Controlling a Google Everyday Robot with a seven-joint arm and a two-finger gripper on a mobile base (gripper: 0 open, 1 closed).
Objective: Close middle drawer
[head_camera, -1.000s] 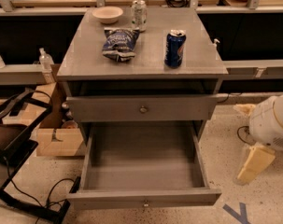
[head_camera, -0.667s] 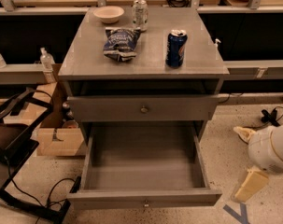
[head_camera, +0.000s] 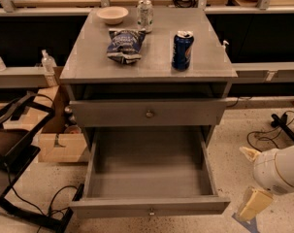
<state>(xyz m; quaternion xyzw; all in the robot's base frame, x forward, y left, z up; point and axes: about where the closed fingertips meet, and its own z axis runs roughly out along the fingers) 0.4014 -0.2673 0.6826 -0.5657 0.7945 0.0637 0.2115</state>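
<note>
The middle drawer (head_camera: 149, 171) is seen pulled far out of the grey cabinet (head_camera: 78, 72), below the top drawer (head_camera: 149, 113). Its long axis is run left to right, and its low front panel with one round knob (head_camera: 151, 211) is turned toward the viewer. On the tabletop (head_camera: 88, 57) are counted two cans, a blue can (head_camera: 182, 50) and a silver can (head_camera: 145, 15), one chip bag (head_camera: 124, 44) and one bowl (head_camera: 112, 14). The pincer (head_camera: 243, 183) is held open and empty, low at the drawer's right front corner, apart from it.
</note>
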